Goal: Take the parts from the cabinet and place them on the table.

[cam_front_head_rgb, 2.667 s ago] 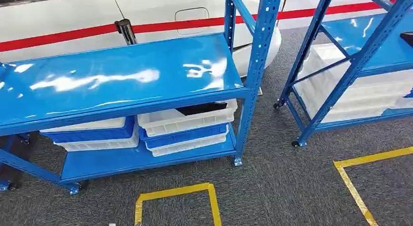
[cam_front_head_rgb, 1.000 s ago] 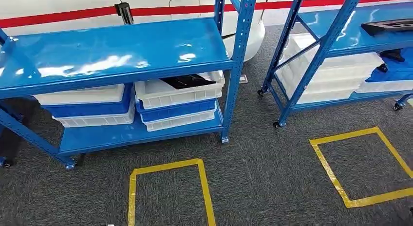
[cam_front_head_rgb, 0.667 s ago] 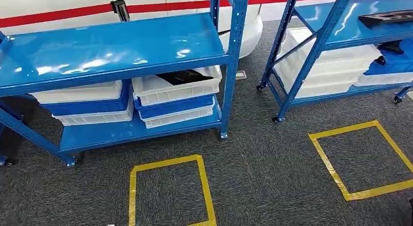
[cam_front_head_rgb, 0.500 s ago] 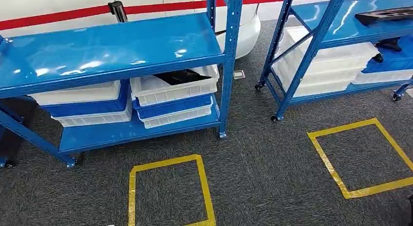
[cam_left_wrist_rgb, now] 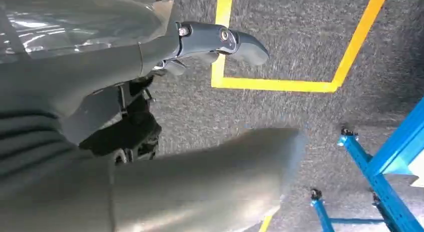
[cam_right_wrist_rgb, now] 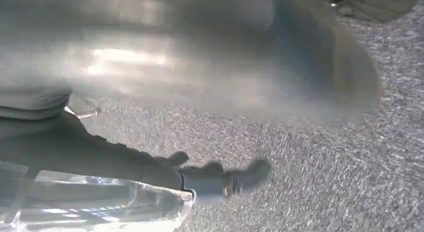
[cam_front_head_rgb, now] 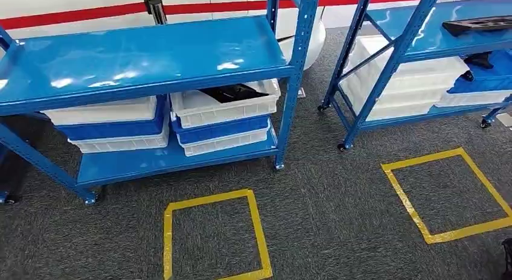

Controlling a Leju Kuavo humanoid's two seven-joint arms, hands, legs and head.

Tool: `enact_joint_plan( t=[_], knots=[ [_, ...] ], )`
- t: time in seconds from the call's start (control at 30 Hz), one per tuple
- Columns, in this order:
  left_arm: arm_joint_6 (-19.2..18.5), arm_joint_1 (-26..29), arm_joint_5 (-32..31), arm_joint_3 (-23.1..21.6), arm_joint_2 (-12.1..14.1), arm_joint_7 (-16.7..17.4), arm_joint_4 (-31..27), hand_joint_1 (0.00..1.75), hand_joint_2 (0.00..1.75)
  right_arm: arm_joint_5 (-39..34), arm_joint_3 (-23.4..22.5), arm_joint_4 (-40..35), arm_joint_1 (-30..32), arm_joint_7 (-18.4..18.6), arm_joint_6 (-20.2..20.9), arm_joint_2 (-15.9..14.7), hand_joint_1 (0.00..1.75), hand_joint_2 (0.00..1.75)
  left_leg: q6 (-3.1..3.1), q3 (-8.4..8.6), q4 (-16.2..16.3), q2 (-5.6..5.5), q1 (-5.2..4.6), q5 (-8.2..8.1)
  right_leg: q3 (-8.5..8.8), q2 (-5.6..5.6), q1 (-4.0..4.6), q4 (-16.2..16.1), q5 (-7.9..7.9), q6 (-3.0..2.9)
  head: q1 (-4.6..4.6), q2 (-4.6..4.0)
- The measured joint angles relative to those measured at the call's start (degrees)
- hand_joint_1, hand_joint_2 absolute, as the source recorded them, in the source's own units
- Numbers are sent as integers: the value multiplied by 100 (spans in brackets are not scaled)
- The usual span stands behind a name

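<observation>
Since a moment earlier my view had swung slightly, and the black part (cam_front_head_rgb: pixel 232 93) lay in the white bin (cam_front_head_rgb: pixel 226 108) on the lower shelf, ahead and above my left robot hand (cam_left_wrist_rgb: pixel 220 42) and right robot hand (cam_right_wrist_rgb: pixel 220 179), both hanging released, neither clearly nearer.

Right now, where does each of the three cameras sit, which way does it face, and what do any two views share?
Head view: high on the body, facing forward and down at two blue racks holding white and blue bins, plus grey carpet.
Left wrist view: behind the hanging left hand, facing the carpet; thumb and fingers apart, holding nothing.
Right wrist view: behind the hanging right hand, facing carpet, blurred.
Shared: head and left wrist views both show a yellow tape square and blue rack legs.
</observation>
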Motion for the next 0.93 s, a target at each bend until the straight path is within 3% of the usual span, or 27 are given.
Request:
enact_joint_plan(
  t=[0.07,0.13,0.27,0.37,0.57,0.63,0.67,0.7,0.83,0.87,0.93],
  knots=[
    [58,4,-48,-11,0,-11,0,0,175,11,0,0,4,-15,-9,-2,0,175,15,-4,0,0,-20,3,5,0,-17,-13,16,-12,2,0],
    [164,75,-92,-103,53,61,-20,0,175,0,-85,-33,54,-79,136,-31,0,175,25,-2,2,-1,-39,3,14,0,-32,-29,33,18,2,0],
    [395,297,-142,-275,230,449,-114,0,175,-179,-316,-144,222,-253,548,-96,0,175,59,-29,8,1,-55,9,37,-1,-40,-32,61,67,0,0],
    [538,445,-153,-400,346,711,-190,0,175,-313,-496,-245,336,-367,814,-144,0,175,60,-35,9,1,-54,9,29,-1,-39,-33,60,71,0,0],
    [546,458,-155,-409,352,728,-195,0,175,-322,-510,-252,346,-374,833,-147,0,175,61,-35,9,1,-54,8,28,-1,-38,-33,59,72,0,0],
    [671,574,-168,-516,457,964,-267,0,175,-440,-673,-348,430,-477,1074,-197,0,175,61,-36,8,2,-49,7,22,0,-34,-33,58,73,0,0],
    [850,748,-205,-671,599,1292,-372,0,175,-606,-912,-494,538,-619,1404,-278,0,175,60,-34,7,2,-36,6,0,-1,-31,-33,46,94,0,0],
    [1062,975,-245,-872,789,1696,-512,0,0,-798,-1216,-684,684,-791,1815,-374,0,0,49,-31,5,2,-19,-3,-30,-1,-25,-33,38,98,0,0],
    [1287,1216,-267,-1060,973,2127,-643,0,0,-1012,-1508,-861,905,-975,2250,-459,0,0,48,-33,5,2,-13,-2,-28,0,-18,-31,37,103,-2,0],
    [1353,1269,-273,-1108,1014,2252,-678,0,0,-1073,-1587,-909,954,-1025,2372,-485,0,175,48,-34,5,2,-12,-2,-28,0,-16,-31,37,103,-2,0],
    [1469,1351,-282,-1200,1093,2463,-737,0,0,-1182,-1715,-983,1020,-1116,2587,-527,0,175,47,-33,5,2,-12,-2,-27,0,-16,-31,36,103,-2,0]
  ],
)
